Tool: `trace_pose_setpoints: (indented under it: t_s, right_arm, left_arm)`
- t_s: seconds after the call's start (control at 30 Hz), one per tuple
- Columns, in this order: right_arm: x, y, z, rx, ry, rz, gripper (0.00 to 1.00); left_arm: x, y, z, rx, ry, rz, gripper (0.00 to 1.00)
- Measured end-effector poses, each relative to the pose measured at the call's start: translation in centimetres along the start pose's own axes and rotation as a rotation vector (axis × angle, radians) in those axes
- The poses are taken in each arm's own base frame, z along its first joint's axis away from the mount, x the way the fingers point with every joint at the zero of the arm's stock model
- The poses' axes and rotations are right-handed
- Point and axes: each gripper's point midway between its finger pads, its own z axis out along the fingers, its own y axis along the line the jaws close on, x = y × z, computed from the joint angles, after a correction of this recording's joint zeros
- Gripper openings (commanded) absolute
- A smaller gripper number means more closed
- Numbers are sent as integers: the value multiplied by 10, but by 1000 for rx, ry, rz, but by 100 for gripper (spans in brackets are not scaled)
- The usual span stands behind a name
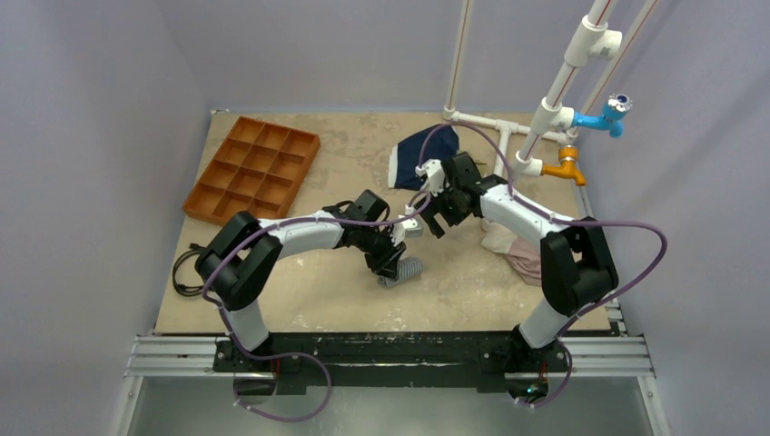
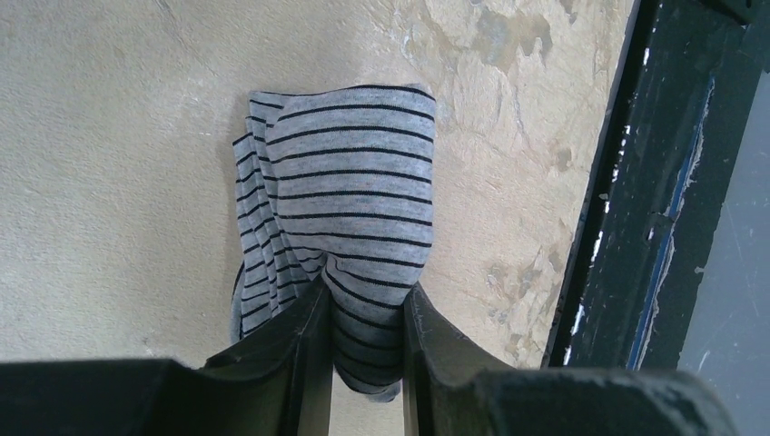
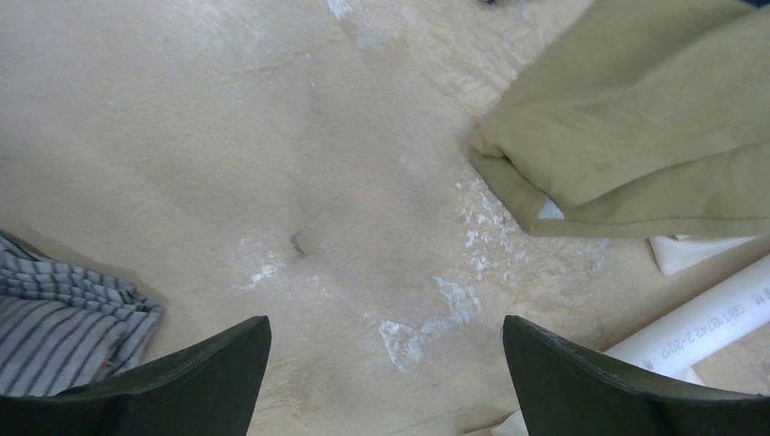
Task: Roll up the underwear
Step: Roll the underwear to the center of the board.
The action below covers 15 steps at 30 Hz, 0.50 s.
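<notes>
Left pincer (image 2: 365, 309) narrow and low; right pincer (image 3: 386, 329) wide apart, slightly higher.

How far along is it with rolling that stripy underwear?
Mostly done: the underwear already sits bunched into a compact roll on the table. In hand: the left fingers pinch one end. The right fingers stand open, empty. Left: letting go, perhaps tidying the loose folds.

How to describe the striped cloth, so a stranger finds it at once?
On the beige table, follow the left arm to its tip. The left gripper pinches a rolled grey cloth with thin dark stripes; the navy garment and the olive garment nearby are plain.
</notes>
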Motion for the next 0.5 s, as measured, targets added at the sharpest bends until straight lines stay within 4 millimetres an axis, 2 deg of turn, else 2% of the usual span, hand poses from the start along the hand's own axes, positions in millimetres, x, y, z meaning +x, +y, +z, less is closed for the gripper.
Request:
trace_pose_setpoints:
  t_s: [0.13, 0.37, 0.5]
  right_arm:
    - [21, 0, 8, 15, 45, 1, 99]
    - [72, 11, 23, -12, 139, -46, 99]
    - [75, 13, 16, -21, 101, -98, 99]
  left_arm:
    - [0, 0, -1, 7, -4, -4, 0]
    - [0, 1, -2, 10, -5, -11, 0]
    - [2, 3, -4, 12, -5, -29, 0]
